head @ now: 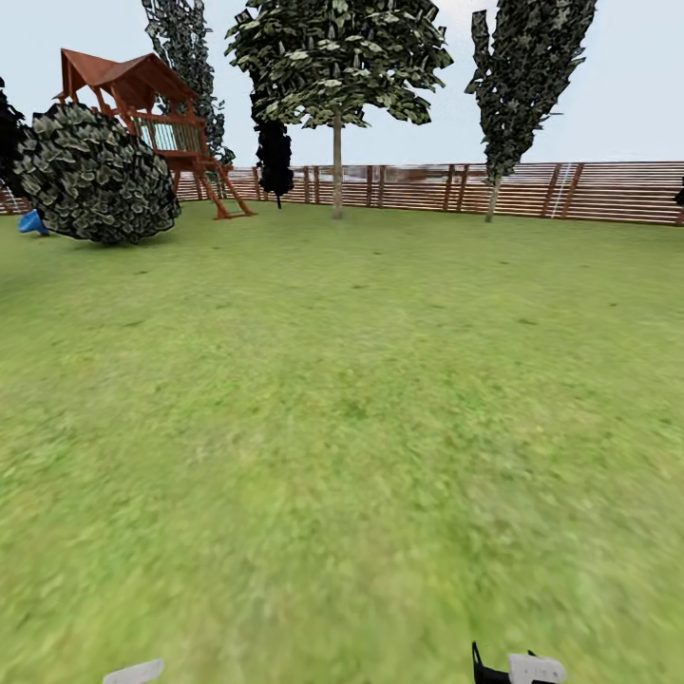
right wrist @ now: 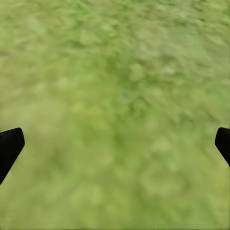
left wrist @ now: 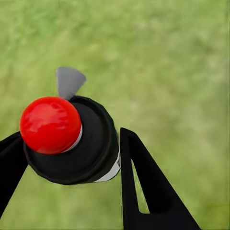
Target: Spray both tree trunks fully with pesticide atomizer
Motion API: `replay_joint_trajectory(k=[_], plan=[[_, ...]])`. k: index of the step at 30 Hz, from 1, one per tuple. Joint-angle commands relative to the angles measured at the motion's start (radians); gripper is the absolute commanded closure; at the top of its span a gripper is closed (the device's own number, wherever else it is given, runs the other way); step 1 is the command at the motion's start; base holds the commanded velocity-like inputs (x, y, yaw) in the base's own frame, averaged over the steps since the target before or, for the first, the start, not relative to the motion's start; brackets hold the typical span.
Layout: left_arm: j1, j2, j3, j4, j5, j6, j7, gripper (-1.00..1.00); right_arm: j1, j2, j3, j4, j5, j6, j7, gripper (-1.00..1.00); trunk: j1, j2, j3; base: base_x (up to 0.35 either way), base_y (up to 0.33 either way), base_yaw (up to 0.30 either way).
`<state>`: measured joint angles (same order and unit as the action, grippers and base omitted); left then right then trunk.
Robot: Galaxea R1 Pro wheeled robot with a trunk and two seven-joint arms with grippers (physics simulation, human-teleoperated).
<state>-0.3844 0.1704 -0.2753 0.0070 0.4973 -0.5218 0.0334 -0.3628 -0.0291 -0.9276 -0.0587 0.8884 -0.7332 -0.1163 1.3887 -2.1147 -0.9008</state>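
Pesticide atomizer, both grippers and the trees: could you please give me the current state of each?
pesticide atomizer: clamped between the left gripper's fingers, lifted off the grass, red nozzle toward the camera.
left gripper: shut on the atomizer.
right gripper: open, nothing between its fingers.
trees: upright by the fence; spray on their trunks cannot be told.

Black spray bottle [left wrist: 91, 153] with the red nozzle top sits clamped between the left gripper [left wrist: 67, 158] fingers over grass; two pale-trunked trees stand by the fence [head: 570, 190].
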Motion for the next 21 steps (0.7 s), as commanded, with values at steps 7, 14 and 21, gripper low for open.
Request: replay_joint_trajectory(k=[7, 14, 21], plan=[[-0.001, 0.000, -0.008, 0.001, 0.004, -0.003, 0.003, 1.00, -0.001, 0.001, -0.003, 0.012, 0.011, -0.002, -0.010, -1.00, 0.000, 0.000, -0.001, 0.338, 0.000, 0.000], [-0.001, -0.002, -0.008, 0.001, 0.004, -0.003, 0.003, 1.00, -0.001, 0.001, -0.002, 0.013, 0.011, -0.001, -0.010, -1.00, 0.000, 0.000, -0.001, 0.338, 0.000, 0.000], [-0.001, 0.002, -0.008, 0.002, 0.004, -0.003, 0.003, 1.00, -0.001, 0.001, -0.002, 0.013, 0.011, -0.001, -0.010, -1.00, 0.000, 0.000, -0.001, 0.338, 0.000, 0.000]])
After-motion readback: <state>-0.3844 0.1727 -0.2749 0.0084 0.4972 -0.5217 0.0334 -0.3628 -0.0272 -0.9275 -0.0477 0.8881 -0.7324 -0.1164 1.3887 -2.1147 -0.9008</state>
